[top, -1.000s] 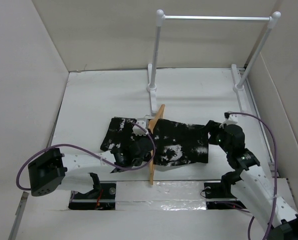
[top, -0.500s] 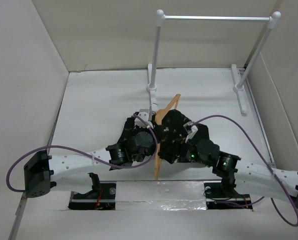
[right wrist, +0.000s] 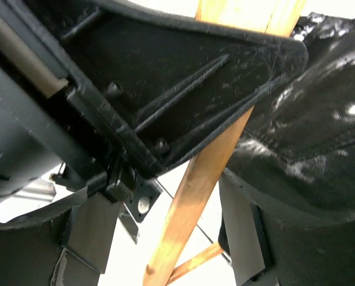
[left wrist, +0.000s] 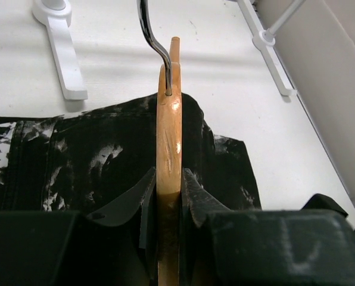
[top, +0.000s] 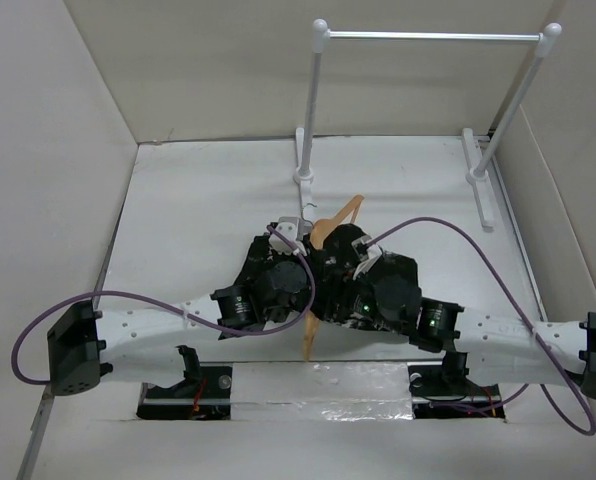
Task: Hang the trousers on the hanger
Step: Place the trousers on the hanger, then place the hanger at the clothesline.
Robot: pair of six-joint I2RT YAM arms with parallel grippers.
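The left gripper point(left wrist: 168, 179) pinches the hanger point(left wrist: 169, 128) tight, one finger flat against each face of the wood, and holds it on edge with its metal hook point(left wrist: 152, 33) pointing toward the rack foot point(left wrist: 63, 50). Under it the trousers point(left wrist: 76, 161) lie on the white table point(top: 198, 195), at its middle between the two arms. The right gripper point(right wrist: 165, 223) has its jaws spread wide, and the hanger's slanting wooden bar passes through the gap without being gripped (whether either finger brushes it cannot be told). A bunched fold of the trousers bulges just beside one of its fingers point(right wrist: 240, 229).
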